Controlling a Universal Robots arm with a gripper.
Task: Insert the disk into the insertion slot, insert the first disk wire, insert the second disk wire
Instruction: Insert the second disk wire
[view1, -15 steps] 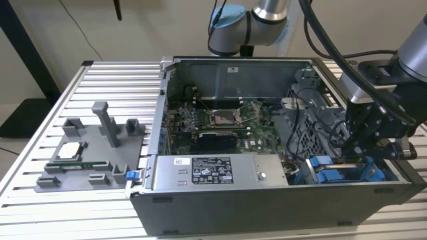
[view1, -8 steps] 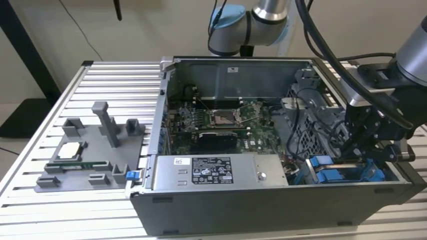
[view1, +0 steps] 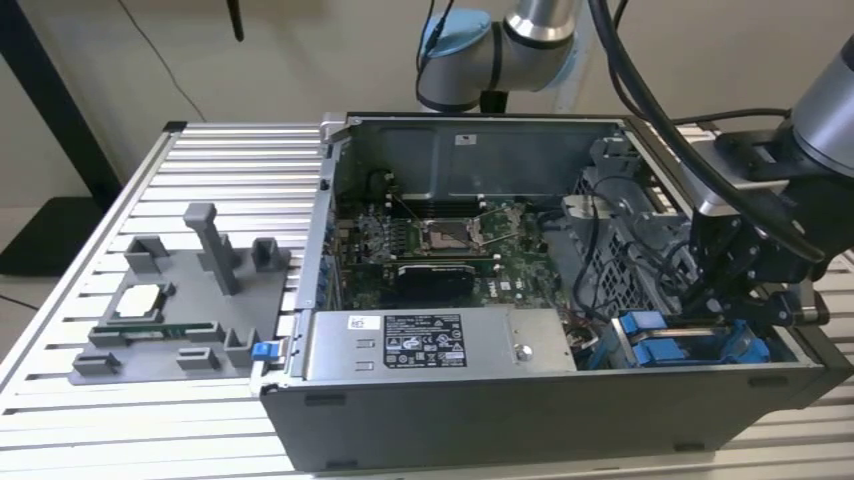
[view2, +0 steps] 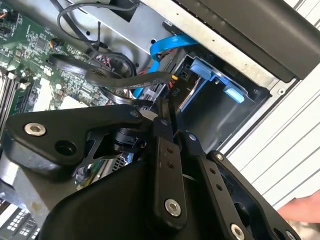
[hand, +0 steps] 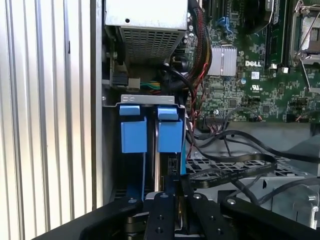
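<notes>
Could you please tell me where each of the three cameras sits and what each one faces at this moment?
Exterior view: off the arm, above and outside the open grey computer case, looking down into it; the arm's joints and black gripper show.
First wrist view: on the arm, looking past the gripper at the bright blue plastic carrier frames in the grey sheet-metal drive cage.
Second wrist view: on the arm, looking across the gripper linkage towards the cage.
Both wrist views share the green motherboard and black cables.
</notes>
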